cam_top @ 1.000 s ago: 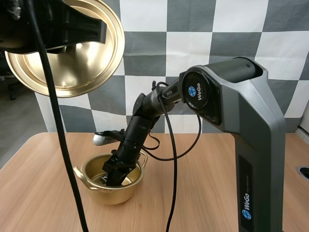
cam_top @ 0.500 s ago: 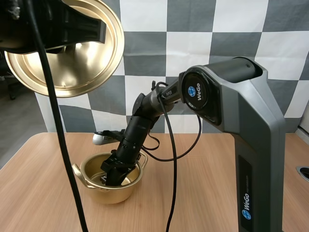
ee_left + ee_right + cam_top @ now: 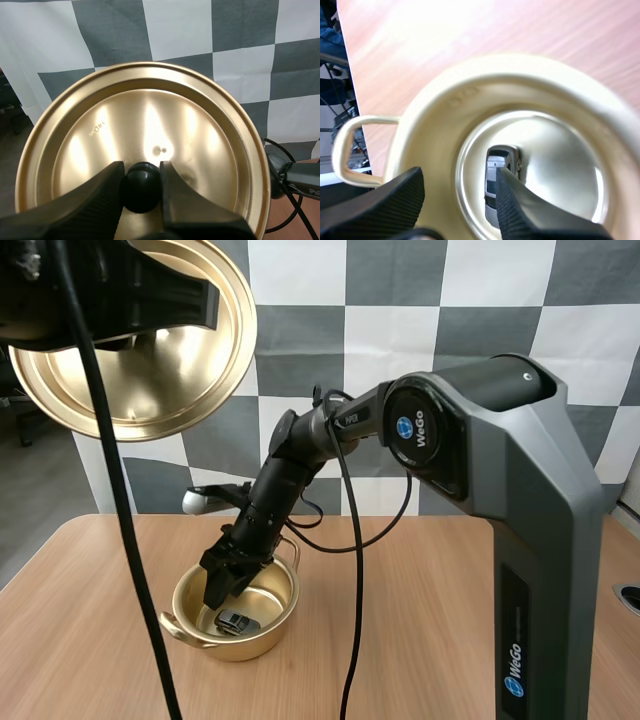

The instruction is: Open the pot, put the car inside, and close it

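1. Nearest, high at the left: holding the lid [image 3: 150, 350] well above the table [image 3: 430, 590], its shiny top turned toward the camera, with the left gripper [image 3: 141, 172] pinching the black knob [image 3: 141, 189] tightly between both fingers.
2. Lower, on the near left part of the table: standing open, the pot [image 3: 245, 648], with the car [image 3: 238, 621] lying flat on the bottom inside it, apart from any finger.
3. Just over the pot's far-left rim: hovering, the right gripper [image 3: 222, 595], fingers spread wide and gripping nothing, looking down at a slant past them at the car resting in the bowl.
4. Judging the step in hand: opening looking done and the car looking delivered, so sitting at the turn between putting in and closing, with only the last part of the task remaining.
5. Judging the next move: calling for lifting the right arm up and away toward the far right, clear of the pot's mouth; then bringing the lid down from the left, levelling it, centring it over the rim, lowering gently until seated, and only then letting go of the knob.
6. Watching for: the lid clipping the right arm if not yet clear, or landing tilted and skewed on the rim.
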